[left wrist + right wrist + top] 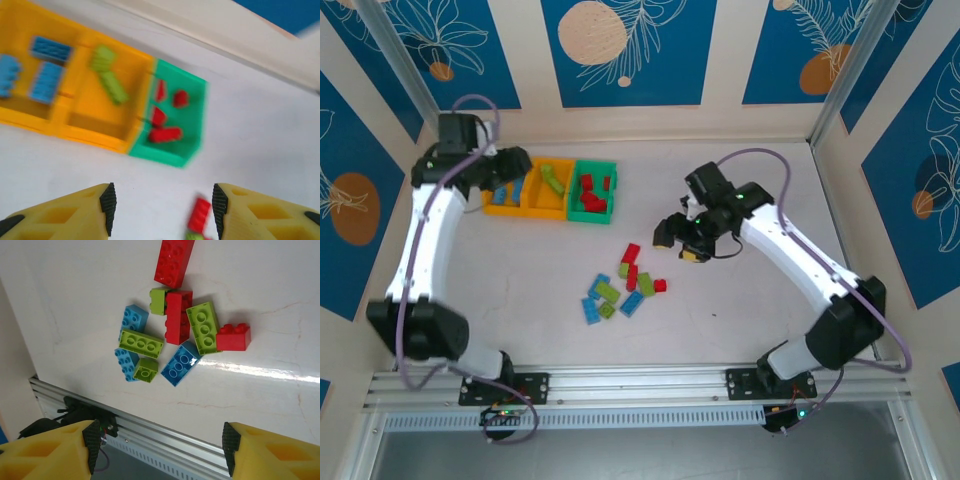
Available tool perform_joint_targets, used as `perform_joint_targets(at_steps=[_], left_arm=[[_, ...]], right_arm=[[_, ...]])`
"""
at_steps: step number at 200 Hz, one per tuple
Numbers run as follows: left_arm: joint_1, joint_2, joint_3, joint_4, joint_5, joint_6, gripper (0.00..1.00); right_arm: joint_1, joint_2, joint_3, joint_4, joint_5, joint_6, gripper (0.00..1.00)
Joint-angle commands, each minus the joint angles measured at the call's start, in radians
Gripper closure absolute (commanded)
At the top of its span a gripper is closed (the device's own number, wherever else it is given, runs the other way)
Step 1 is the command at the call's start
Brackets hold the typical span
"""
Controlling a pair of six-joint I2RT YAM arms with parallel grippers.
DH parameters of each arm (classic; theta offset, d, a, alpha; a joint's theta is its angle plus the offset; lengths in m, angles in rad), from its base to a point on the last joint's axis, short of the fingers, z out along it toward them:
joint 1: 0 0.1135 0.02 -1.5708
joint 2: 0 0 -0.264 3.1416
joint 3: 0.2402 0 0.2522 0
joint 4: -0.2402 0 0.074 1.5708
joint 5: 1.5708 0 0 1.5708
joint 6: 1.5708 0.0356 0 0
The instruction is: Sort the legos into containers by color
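left gripper [162, 205]: jaws apart, nothing between them, hanging near the left orange-yellow bin [30, 122], which holds blue bricks [47, 80]. middle orange-yellow bin [95, 137] holds lime bricks [110, 85]; green bin [196, 117] holds red bricks [165, 134]. right gripper [159, 445]: jaws apart, empty, above the loose legos [172, 322], a red, blue and lime cluster on the white table [75, 290], well apart from the bins.

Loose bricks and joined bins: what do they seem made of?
The small red, blue and lime-green studded bricks look like hard moulded plastic, glossy: crisp studs, sharp highlights. The joined orange-yellow and green open bins look like smooth plastic too; blur leaves their finish unclear.
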Motion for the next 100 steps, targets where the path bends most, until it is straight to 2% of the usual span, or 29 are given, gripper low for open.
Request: perform_joint_targets(at_steps=[1,43,71,100], left_arm=[[-0.155,-0.112,-0.144,-0.063,-0.076,0.031,0.45],[-0.432,-0.273,-0.446,-0.040,-0.093,-0.118,0.45],[-0.533,-0.214,-0.546,-0.013,-0.033,-0.129,0.44],[-0.563,-0.094,-0.576,0.016,-0.052,-0.089,0.45]], right_arm=[[0.045,0.047,0.047,0.014,-0.014,0.022,0.32],[0.067,0.070,0.026,0.048,-0.026,0.078,0.31],[0.068,0.029,-0.023,0.063,-0.020,0.092,0.31],[0.069,-0.019,-0.071,0.058,-0.010,0.103,0.31]])
